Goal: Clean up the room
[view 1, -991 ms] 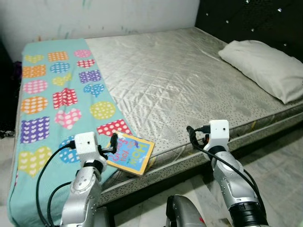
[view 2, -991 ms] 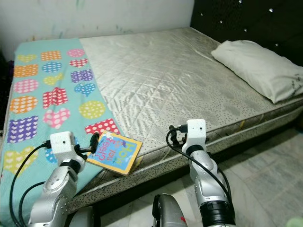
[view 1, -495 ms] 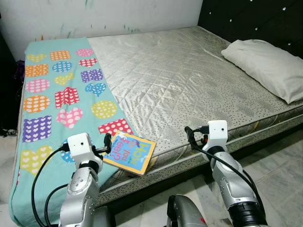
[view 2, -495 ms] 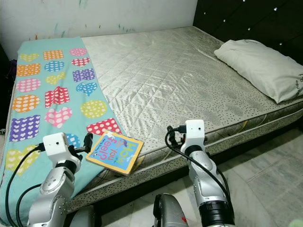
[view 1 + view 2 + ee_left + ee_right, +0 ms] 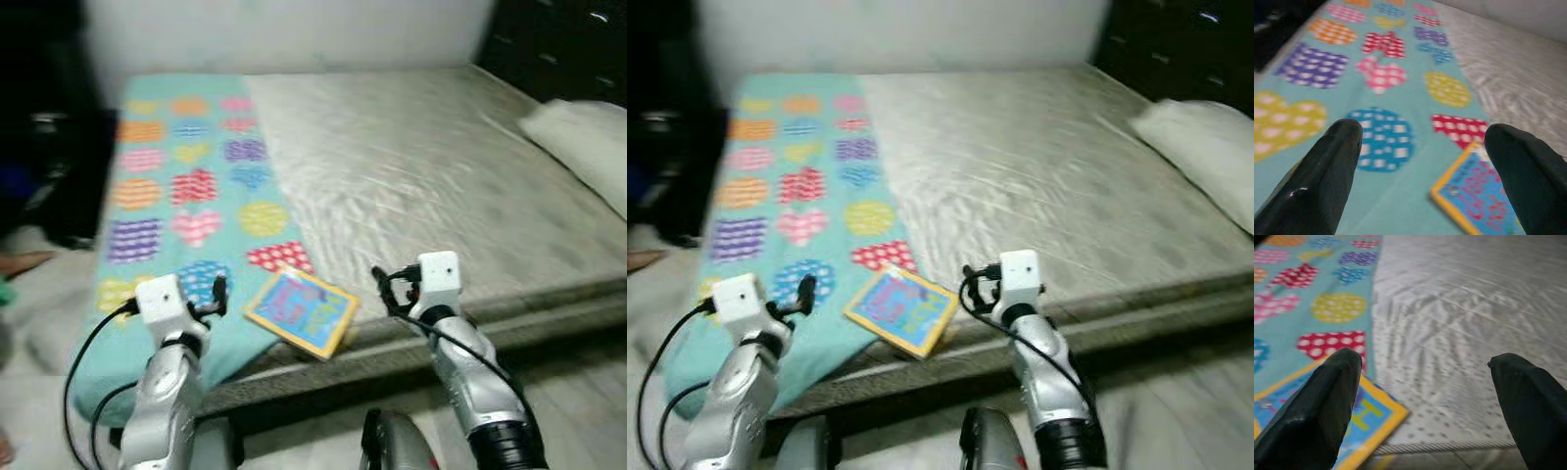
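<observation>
showing both arms raised before the near edge of the bed [image 5: 549, 294], all head views blurred. nearest the camera, the left end effector [image 5: 217, 294] hovers over the near corner of the teal blanket [image 5: 157, 211], its two black fingers [image 5: 1327, 166] spread wide with nothing between them. the right end effector [image 5: 384, 286] is held above the mattress edge, fingers [image 5: 1322, 406] likewise spread apart and empty. between the two end effectors lies the book [image 5: 301, 310], a flat children's book with a yellow border and a blue cover, resting at the near edge of the bed where the blanket meets the bare mattress [image 5: 421, 176], one corner reaching out past the edge; it touches neither end effector. in the left wrist view the book [image 5: 1484, 200] sits just beyond the fingertips, beside a red dotted patch. the blanket, patterned with dotted hearts and shapes in many colours, covers the left strip of the bed up to the wall [image 5: 294, 34]. the quilted silver-grey mattress fills the rest. farthest away on the right, a pale pillow [image 5: 578, 142] lies near the dark headboard [image 5: 558, 44]. pale floor [image 5: 578, 392] runs below the bed frame.
</observation>
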Robot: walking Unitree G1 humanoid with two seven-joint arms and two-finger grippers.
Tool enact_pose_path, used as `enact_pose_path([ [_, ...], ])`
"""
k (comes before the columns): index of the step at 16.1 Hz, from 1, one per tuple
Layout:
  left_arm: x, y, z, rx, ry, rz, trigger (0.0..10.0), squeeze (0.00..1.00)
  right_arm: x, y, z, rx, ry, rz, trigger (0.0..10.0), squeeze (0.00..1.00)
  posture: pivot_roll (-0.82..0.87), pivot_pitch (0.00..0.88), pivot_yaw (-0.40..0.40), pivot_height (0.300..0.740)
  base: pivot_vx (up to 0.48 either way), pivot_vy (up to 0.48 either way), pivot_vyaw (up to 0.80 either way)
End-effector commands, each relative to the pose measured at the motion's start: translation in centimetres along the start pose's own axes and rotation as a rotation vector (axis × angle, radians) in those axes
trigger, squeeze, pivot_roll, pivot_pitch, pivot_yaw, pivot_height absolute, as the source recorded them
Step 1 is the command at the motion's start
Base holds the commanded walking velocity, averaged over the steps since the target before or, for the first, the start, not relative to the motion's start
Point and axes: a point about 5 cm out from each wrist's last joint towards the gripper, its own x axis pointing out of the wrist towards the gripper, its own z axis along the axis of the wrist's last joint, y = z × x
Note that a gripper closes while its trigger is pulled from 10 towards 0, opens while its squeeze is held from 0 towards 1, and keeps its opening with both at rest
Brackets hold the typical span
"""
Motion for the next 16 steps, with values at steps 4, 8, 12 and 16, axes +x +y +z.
enact_pose_path([
  [4,0.04,-0.66,-0.07,-0.016,0.005,-0.017,10.0,0.00,-0.08,-0.76,0.51,-0.007,-0.016,-0.017,10.0,0.00,-0.10,0.000,-0.052,0.604,0.000,0.000,0.00],
  [8,0.06,-0.74,-0.08,-0.015,0.005,-0.019,10.0,0.00,-0.10,-0.73,0.47,-0.008,-0.014,-0.013,10.0,0.00,-0.11,0.000,-0.052,0.604,0.000,0.382,0.00],
  [12,0.07,-0.97,0.09,-0.007,-0.011,-0.036,10.0,0.00,-0.08,-0.65,0.48,-0.008,-0.016,-0.008,10.0,0.00,-0.11,0.000,-0.051,0.604,0.000,0.120,0.00],
  [16,0.08,-1.02,0.12,-0.004,-0.012,-0.041,10.0,0.00,-0.04,-0.18,0.98,0.038,-0.037,0.003,10.0,0.00,-0.11,0.000,-0.049,0.604,0.000,0.000,0.00],
])
